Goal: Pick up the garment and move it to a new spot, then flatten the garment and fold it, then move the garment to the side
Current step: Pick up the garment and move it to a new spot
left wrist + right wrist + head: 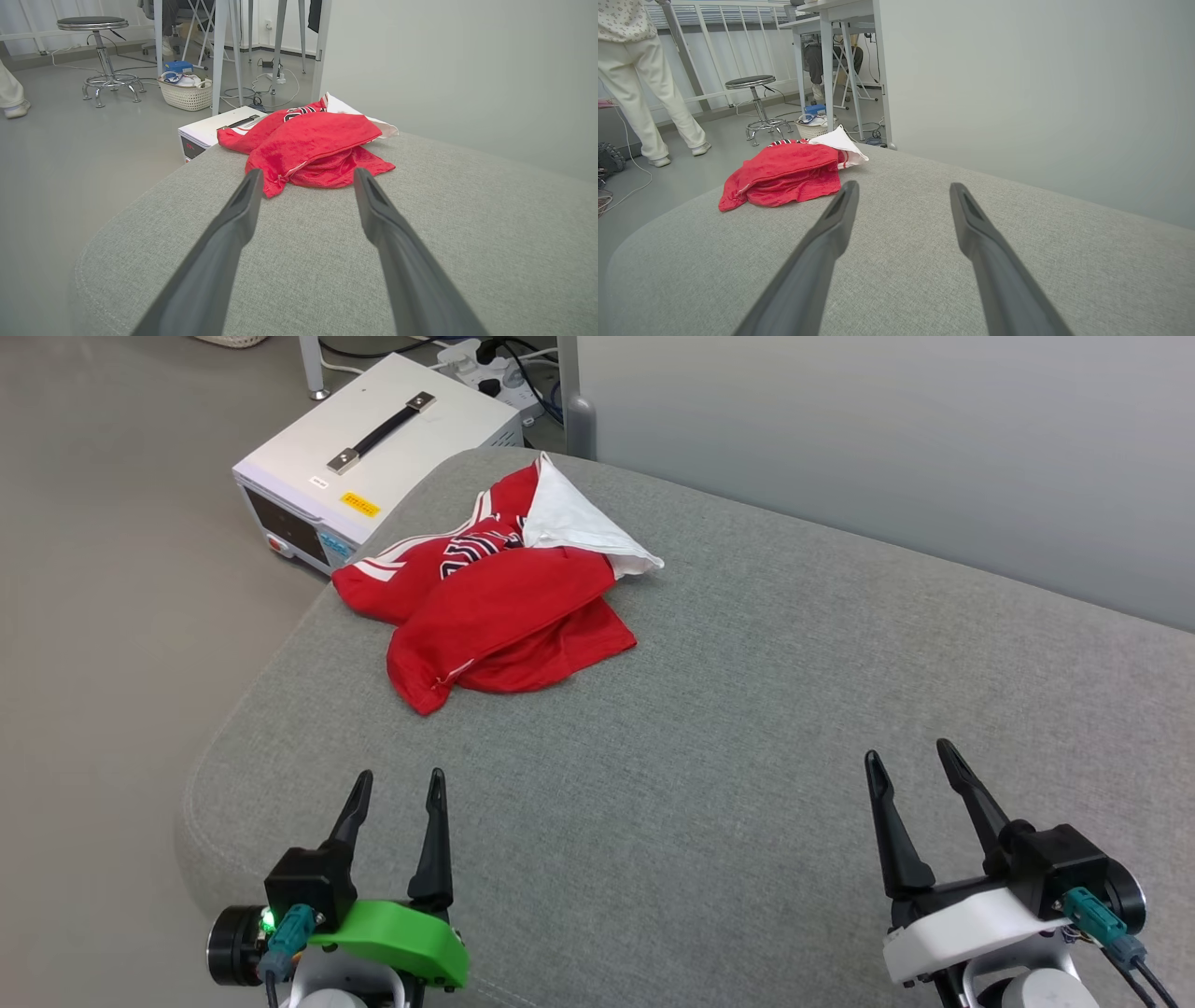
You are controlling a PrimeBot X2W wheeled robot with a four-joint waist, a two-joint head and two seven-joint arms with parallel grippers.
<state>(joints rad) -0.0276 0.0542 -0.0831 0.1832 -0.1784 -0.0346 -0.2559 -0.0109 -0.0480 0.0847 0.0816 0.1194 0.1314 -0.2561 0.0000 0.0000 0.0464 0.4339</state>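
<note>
The garment (495,607) is a crumpled red jersey with a white sleeve sticking up and part of its black lettering showing. It lies bunched at the far left corner of the grey cushioned surface (728,728). My left gripper (399,784) is open near the front left edge, well short of the garment, which lies just beyond its fingertips in the left wrist view (313,144). At the front right, far from the cloth, my right gripper (908,754) stands open; the garment (784,175) lies ahead and to the left in its wrist view. Nothing is between either pair of fingers.
A white box with a black handle (373,457) stands on the floor beyond the surface's far left corner. A grey wall panel (887,448) runs along the back. A stool (100,56), a basket (187,93), table legs and a standing person (640,79) are further off.
</note>
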